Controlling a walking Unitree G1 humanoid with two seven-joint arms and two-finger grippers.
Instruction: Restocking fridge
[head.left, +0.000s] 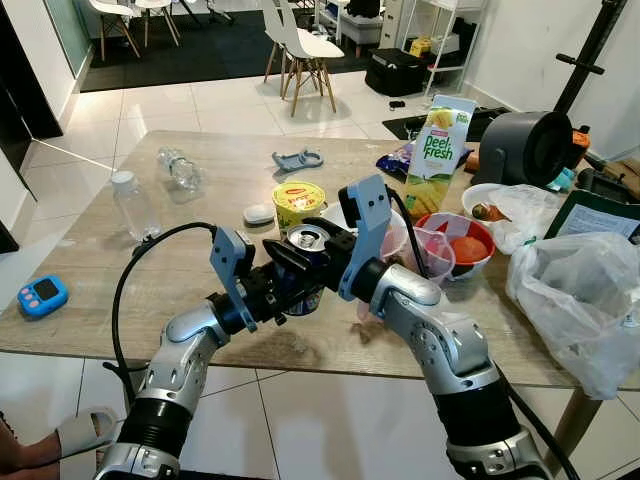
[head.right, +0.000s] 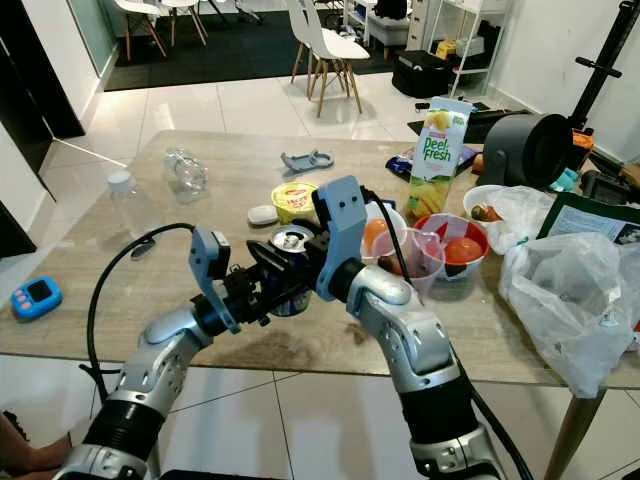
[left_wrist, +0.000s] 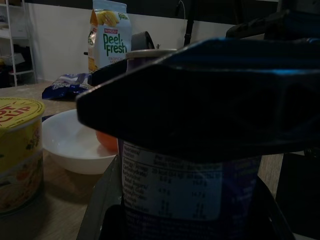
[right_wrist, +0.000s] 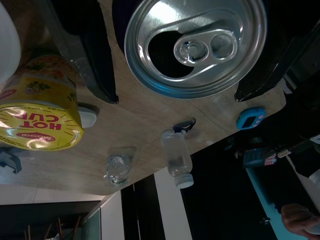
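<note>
Two hands meet over the near edge of the counter (head.left: 90, 300), both at one opened drink can (head.left: 305, 240). Left hand (head.left: 285, 275): its black fingers reach in from the robot's left and press against the can's dark blue side; the left wrist view shows the printed nutrition panel directly ahead, with a finger lying across the can's upper part. Right hand (head.right: 290, 262): it comes from above and to the right, and in the right wrist view its fingers (right_wrist: 100, 65) flank the silver lid on either side, open around the can. The can is held upright above the counter, tab end up.

Just behind the can stands a yellow instant-noodle cup (head.left: 299, 203), with a small white oval object (head.left: 259, 213) beside it. To the right lie a white bowl (left_wrist: 75, 145), a clear plastic cup (head.right: 418, 258) and a red bowl (head.left: 470, 245). Behind these rises a Peel Fresh juice carton (head.left: 438, 150). Farther left, well apart, are a clear plastic bottle (head.left: 132, 203) and a crumpled bottle (head.left: 180, 168); a blue device (head.left: 42, 295) lies at the counter's left edge. White plastic bags (head.left: 585, 290) occupy the right end.
</note>
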